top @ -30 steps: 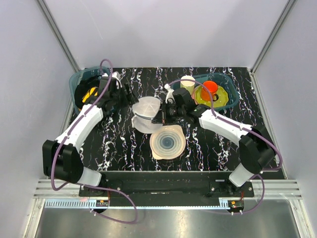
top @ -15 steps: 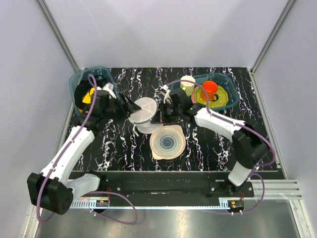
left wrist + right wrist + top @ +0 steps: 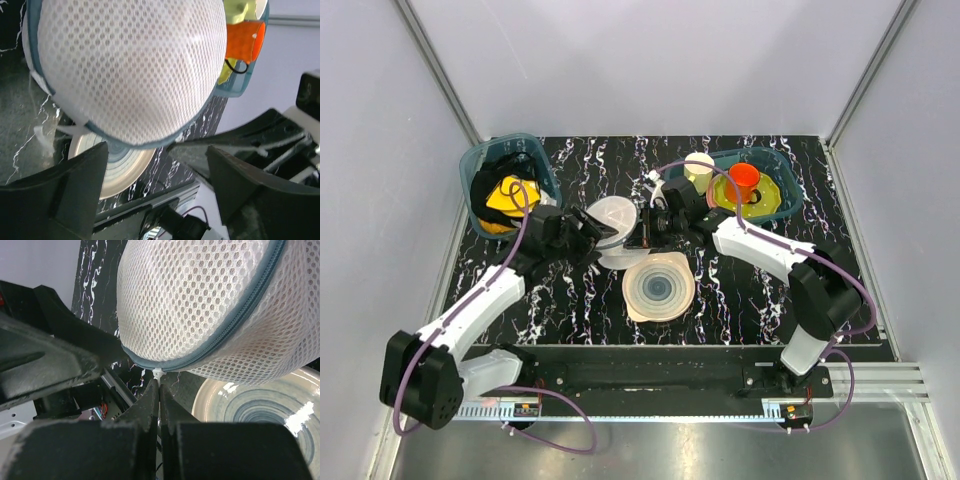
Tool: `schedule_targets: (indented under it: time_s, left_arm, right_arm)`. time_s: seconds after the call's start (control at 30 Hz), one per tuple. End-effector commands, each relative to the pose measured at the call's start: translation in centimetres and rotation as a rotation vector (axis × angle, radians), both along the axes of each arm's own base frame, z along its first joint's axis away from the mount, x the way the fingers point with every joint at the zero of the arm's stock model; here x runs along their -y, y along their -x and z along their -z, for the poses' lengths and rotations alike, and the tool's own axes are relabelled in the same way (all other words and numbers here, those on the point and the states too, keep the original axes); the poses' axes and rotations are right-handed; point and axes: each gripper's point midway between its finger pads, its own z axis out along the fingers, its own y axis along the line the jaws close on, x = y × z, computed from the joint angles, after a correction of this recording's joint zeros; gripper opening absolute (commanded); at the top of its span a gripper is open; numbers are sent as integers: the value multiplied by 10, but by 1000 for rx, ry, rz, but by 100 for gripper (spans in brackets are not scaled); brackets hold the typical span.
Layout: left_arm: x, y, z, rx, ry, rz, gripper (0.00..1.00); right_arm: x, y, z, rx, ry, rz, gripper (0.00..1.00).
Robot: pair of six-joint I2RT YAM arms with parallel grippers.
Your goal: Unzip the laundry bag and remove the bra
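A: So, our left gripper (image 3: 157, 152) is spread wide and holds nothing. The laundry bag (image 3: 130, 65) is mid-table between the arms, unbraced, so a pull may drag it.

B: Yes. Our right gripper (image 3: 159, 382) pinches the zip pull (image 3: 158, 373), which may slip. We can't see the bra; it's likely inside. The plate (image 3: 658, 288) crowds us, but there's open table left.
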Motion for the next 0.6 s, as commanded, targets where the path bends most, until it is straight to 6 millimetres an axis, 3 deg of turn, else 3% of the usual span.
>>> schedule_targets:
  time_s: [0.0,0.1,0.2,0.23,0.27,0.33,0.37,0.47,0.53,0.57]
  left_arm:
    - [6,-33,-6,55,44,-79,76]
    - [10,-41,-2,47,47,-78,63]
    - [8,-44,-5,43,19,-78,30]
    - [6,-45,-10,54,6,-82,8]
    - [0,-44,-13,58,-25,-82,1]
    - [-11,-46,-19,85,-68,-98,0]
    - [-19,-48,-26,126,-112,-84,0]
    - [-38,-51,-26,143,-196,-42,0]
    - [-37,-54,-31,153,-192,6,0]
    - [-39,-59,-23,150,-220,37,0]
  right_arm:
    - [-5,-5,-21,51,-39,0,0]
    - [-1,-3,-21,56,-31,9,0]
    - [6,-5,-21,82,-4,28,0]
    - [10,-6,-18,83,15,38,0]
    - [14,-8,-19,94,24,49,0]
    - [27,-10,-15,95,26,50,0]
    - [45,-25,-13,76,22,96,0]
    - [79,-35,-2,53,16,156,0]
    - [85,-36,-2,69,34,163,0]
    - [82,-35,-5,67,24,152,0]
